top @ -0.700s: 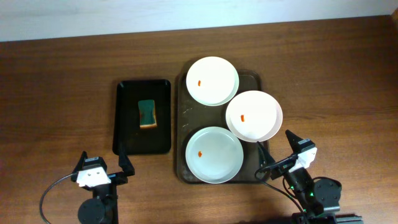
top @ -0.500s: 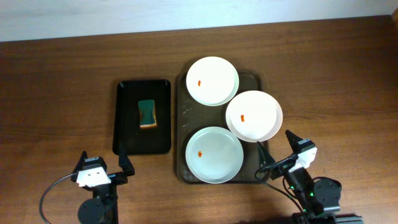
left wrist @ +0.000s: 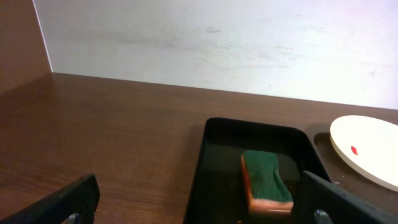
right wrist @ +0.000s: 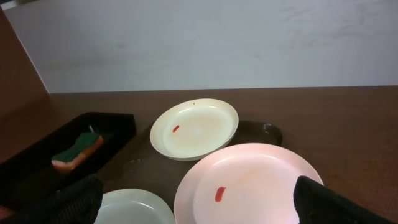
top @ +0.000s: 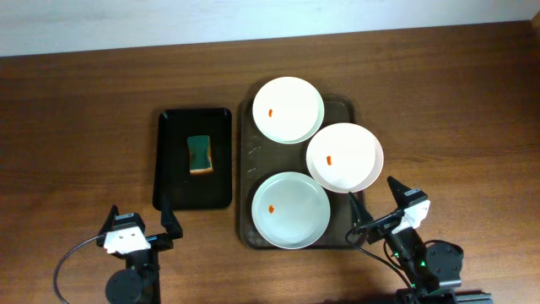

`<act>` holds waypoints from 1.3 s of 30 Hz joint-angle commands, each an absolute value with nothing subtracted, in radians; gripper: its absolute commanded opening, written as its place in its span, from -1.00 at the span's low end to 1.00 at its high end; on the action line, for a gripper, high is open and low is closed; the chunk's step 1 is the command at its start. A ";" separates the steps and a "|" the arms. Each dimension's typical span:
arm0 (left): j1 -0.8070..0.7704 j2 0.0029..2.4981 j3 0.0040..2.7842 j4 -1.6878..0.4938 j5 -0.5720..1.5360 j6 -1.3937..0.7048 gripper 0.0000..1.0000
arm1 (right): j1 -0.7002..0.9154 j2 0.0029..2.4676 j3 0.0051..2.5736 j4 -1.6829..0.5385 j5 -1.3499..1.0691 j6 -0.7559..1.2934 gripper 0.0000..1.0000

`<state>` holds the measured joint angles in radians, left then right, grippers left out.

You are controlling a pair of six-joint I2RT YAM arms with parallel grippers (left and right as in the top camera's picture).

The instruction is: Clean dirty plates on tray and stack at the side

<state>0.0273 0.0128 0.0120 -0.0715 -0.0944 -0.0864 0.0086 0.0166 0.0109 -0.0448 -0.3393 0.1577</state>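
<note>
Three white plates lie on the dark brown tray, each with a small orange-red smear: a far plate, a right plate and a near plate. The right plate overlaps the tray's right rim. My left gripper is open and empty near the table's front edge, just in front of the black tray. My right gripper is open and empty, close in front of the right plate. The far plate and near plate also show in the right wrist view.
A smaller black tray left of the brown one holds a green and orange sponge, which also shows in the left wrist view. Bare wooden table lies to the left and right. A white wall runs along the far edge.
</note>
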 commanded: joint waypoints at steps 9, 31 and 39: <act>0.028 0.007 0.009 -0.081 -0.041 -0.089 0.99 | 0.006 0.013 0.006 -0.049 -0.355 0.162 0.96; 0.028 1.118 1.195 -0.770 0.277 -0.089 0.99 | 0.006 1.028 1.139 -0.801 -0.419 0.112 0.96; 0.009 1.522 1.288 -0.858 0.473 -0.096 0.99 | 0.023 1.398 1.268 -0.870 -0.535 0.178 0.97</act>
<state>0.0265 1.4422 1.2701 -0.8440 0.4049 -0.0910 0.0090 1.3659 1.2495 -0.8303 -0.5480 0.1619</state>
